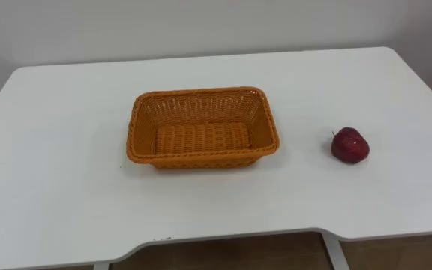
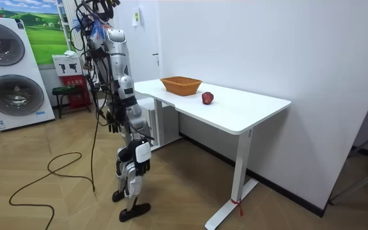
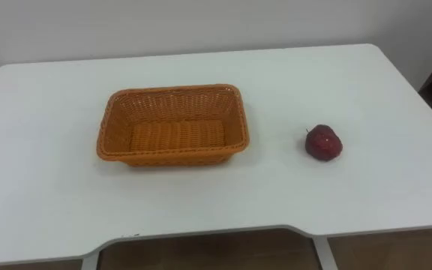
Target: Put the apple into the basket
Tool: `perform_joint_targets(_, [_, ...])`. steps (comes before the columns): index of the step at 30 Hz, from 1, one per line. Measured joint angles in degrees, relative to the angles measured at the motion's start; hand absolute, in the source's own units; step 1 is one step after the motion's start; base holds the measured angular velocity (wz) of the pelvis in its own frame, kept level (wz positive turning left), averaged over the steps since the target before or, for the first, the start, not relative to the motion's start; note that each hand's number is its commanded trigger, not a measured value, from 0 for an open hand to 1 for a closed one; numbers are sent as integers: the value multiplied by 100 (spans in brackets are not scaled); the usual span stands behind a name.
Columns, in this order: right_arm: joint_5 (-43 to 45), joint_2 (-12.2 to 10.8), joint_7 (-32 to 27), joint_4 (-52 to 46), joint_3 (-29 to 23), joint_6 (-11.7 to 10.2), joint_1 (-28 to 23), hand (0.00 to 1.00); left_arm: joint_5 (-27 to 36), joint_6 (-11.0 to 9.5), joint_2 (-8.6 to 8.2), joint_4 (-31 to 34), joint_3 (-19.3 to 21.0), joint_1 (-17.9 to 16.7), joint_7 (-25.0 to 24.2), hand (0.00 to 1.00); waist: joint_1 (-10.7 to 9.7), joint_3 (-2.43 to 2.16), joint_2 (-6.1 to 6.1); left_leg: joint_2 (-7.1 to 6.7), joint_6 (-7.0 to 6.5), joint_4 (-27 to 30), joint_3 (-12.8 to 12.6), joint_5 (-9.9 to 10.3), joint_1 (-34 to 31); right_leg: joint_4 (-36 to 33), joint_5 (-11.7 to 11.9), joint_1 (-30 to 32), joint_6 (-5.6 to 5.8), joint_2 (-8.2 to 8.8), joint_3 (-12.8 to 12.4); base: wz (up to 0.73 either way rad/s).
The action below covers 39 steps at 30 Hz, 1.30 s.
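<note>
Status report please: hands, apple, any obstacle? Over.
Right hand hangs at the robot's side, off the table. Apple on table, right of empty basket, apart. Nothing between them.

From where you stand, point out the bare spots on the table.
Bare table left of the basket, between basket and apple, right of the apple, and along the near edge. Nowhere crowded; the basket is empty.

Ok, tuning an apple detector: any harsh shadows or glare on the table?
Left eye view: even light, the apple casts only a soft shadow on the table, small highlight on its top. Right eye view: likewise beneath the basket. Room view: no glare on the table.
</note>
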<state>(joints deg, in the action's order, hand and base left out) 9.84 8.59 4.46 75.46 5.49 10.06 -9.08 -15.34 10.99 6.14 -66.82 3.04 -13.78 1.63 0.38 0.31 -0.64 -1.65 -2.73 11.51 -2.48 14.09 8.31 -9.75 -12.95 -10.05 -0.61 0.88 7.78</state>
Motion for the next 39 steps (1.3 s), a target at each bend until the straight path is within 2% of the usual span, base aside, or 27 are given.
perform_joint_targets(9, [-156,3,-97,21,-6,3,70,0,9,-1,0,-2,7,69,8,0,23,-1,-7,8,-1,-13,-60,1,-5,-17,-1,42,-1,-4,-61,-3])
perform_joint_targets(11, [-402,-3,-235,61,-118,1,115,0,7,-7,2,-2,22,93,13,0,9,-1,-2,8,-1,-5,-63,1,-48,-32,-1,73,-1,-12,-72,0])
perform_joint_targets(12, [-749,-3,-371,59,-232,-3,145,0,14,-13,2,-3,25,116,25,0,8,-16,-40,8,-1,17,-63,1,-75,-43,-1,99,-1,-9,-71,0])
perform_joint_targets(15, [-1717,-7,-749,59,-424,9,44,0,13,-65,1,-7,124,113,56,0,7,-7,-41,11,-1,13,-62,1,-53,-60,-2,85,2,5,-72,0])
perform_joint_targets(17, [-2396,-5,-1000,-9,-763,8,-33,0,13,-98,8,-6,141,99,58,0,-21,9,-56,14,-1,17,-67,1,-61,-75,-2,97,2,-2,-77,-3])
perform_joint_targets(18, [-3136,-2,-1196,-78,-1222,-23,-32,0,11,-127,10,-1,212,91,58,0,-58,35,-73,13,-1,19,-80,1,-60,-78,-2,102,1,1,-108,-4])
perform_joint_targets(19, [-3814,4,-1360,-239,-1707,-69,-24,0,14,-188,11,25,413,65,58,0,-154,49,-90,3,-1,16,-83,1,-65,-80,-7,109,0,-2,-111,-5])
perform_joint_targets(20, [-4106,8,-1439,-353,-1949,-86,-19,0,14,-221,11,33,530,28,58,0,-192,48,-109,0,-2,12,-91,1,-59,-84,-11,112,1,-3,-119,-4])
perform_joint_targets(22, [-5147,42,-1763,-780,-2720,-296,10,0,16,-288,30,178,1038,-114,77,0,-312,58,-127,7,-11,-6,-143,7,-28,-85,-31,125,4,-18,-155,-8])
perform_joint_targets(24, [-5829,65,-2075,-1150,-3085,-460,-3,0,17,-337,49,322,1298,-209,199,0,-329,45,-151,10,-18,-12,-145,11,-44,-78,-33,147,7,-17,-153,-3])
perform_joint_targets(25, [-6167,78,-2302,-1380,-3352,-555,39,0,16,-411,73,354,1377,-236,285,0,-344,18,-177,2,-22,-10,-166,9,-81,-90,-27,190,11,-14,-156,-6])
perform_joint_targets(26, [-6308,105,-2406,-1409,-3493,-599,113,0,16,-427,93,351,1390,-265,330,0,-349,16,-176,2,-24,-7,-199,7,-87,-107,-22,198,13,-18,-167,-7])
perform_joint_targets(28, [-6918,218,-2782,-1563,-3983,-732,319,0,11,-484,154,409,1491,-369,446,0,-466,-24,-193,-10,-26,12,-205,6,-101,-110,-5,183,16,-18,-156,0])
perform_joint_targets(31, [-7176,300,-3172,-1840,-4367,-946,475,0,-20,-514,173,487,1603,-423,493,0,-494,-44,-180,-19,-26,15,-208,6,-107,-117,-5,166,16,-19,-157,1])
perform_joint_targets(33, [-7172,322,-3483,-2101,-4398,-1027,508,0,-39,-514,180,519,1601,-436,508,0,-476,-47,-175,-18,-26,16,-210,6,-111,-114,-5,165,16,-22,-153,0])
perform_joint_targets(38, [-6523,323,-4543,-3443,-4495,-1243,488,0,-25,-610,177,538,1585,-458,521,0,-484,-53,-103,-15,-26,38,-210,6,-177,-141,-5,268,16,-22,-148,0])
perform_joint_targets(39, [-6165,326,-4787,-3843,-4397,-1368,500,0,-8,-640,183,542,1516,-453,546,0,-478,-49,-94,-15,-26,73,-207,6,-244,-199,-6,346,16,-19,-152,0])
